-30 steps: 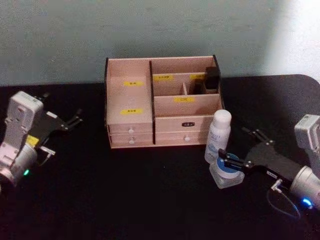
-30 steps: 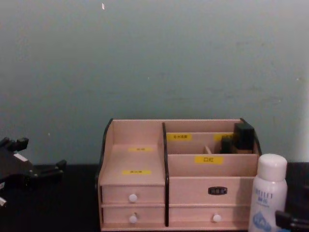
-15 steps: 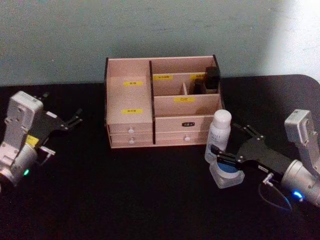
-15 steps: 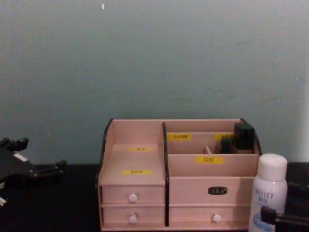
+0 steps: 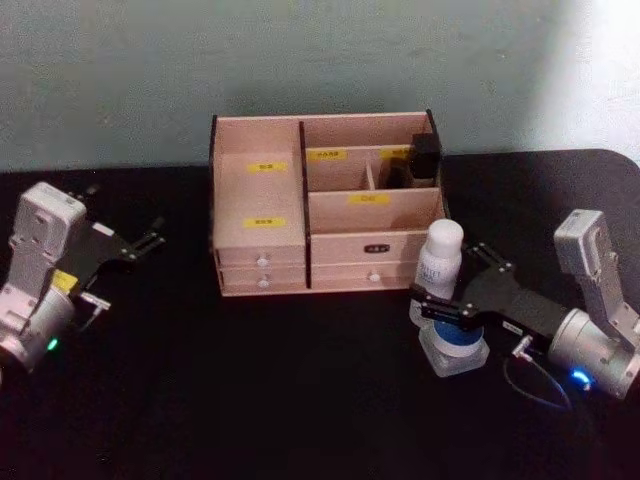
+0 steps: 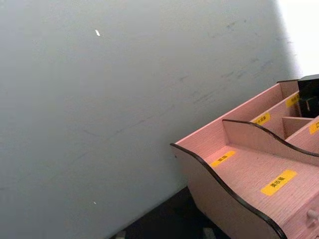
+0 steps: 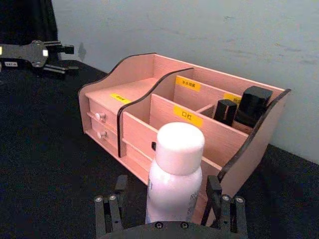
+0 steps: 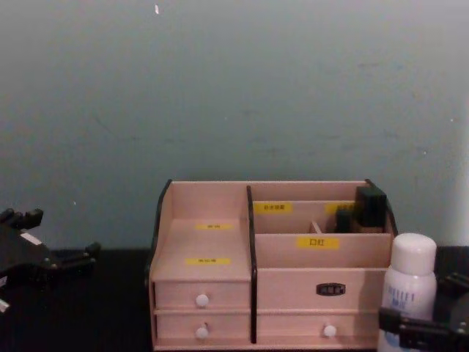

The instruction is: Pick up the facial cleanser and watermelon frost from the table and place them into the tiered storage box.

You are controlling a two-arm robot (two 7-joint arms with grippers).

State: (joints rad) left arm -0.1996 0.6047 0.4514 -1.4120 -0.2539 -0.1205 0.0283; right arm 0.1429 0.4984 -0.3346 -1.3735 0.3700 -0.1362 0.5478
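Observation:
The facial cleanser (image 5: 438,262) (image 8: 409,287), a white bottle, stands upright at the front right of the tiered storage box (image 5: 260,250) (image 8: 205,242). My right gripper (image 5: 452,280) (image 7: 167,213) (image 8: 425,308) is open, one finger on each side of the bottle (image 7: 175,169), low on its body. The watermelon frost (image 5: 455,348), a squat jar with a blue lid, sits just in front of the bottle, partly under the gripper's near finger. My left gripper (image 5: 148,238) (image 8: 69,257) rests open at the far left of the table.
Dark bottles (image 5: 424,155) (image 7: 253,105) stand in the box's back right compartment. The box's left side (image 6: 249,169) and its other compartments hold nothing. A black table (image 5: 300,400) extends in front, and a grey wall rises behind the box.
My right gripper has moved from over the blue-lidded jar towards the box, and its fingers now straddle the white bottle. The left arm has not moved.

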